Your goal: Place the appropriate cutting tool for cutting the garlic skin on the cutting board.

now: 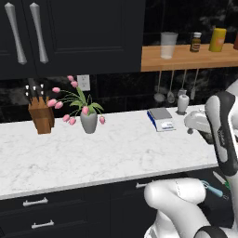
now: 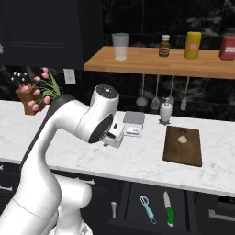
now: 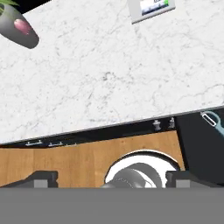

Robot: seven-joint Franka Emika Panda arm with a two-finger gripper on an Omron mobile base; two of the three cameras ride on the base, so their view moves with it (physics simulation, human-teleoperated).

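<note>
Above the marble counter (image 2: 92, 153) hangs the gripper (image 3: 111, 177), fingers wide apart and empty. To do this well, it should swing down to the open drawer (image 2: 151, 206) and close on the green-handled knife (image 2: 168, 209), not the blue peeler (image 2: 147, 209) beside it. Garlic (image 2: 182, 138) rests on the dark cutting board (image 2: 183, 149).

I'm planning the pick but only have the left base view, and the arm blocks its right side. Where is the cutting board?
Observer: The cutting board lies flat on the counter, near a white bottle, with the garlic on its far half.
Operator: And the green-handled tool?
Observer: The cutting tool lies in the open drawer below the counter, beside a light blue-handled utensil.
Operator: Gripper state?
Observer: In the hand view the gripper is open and holds nothing.
</note>
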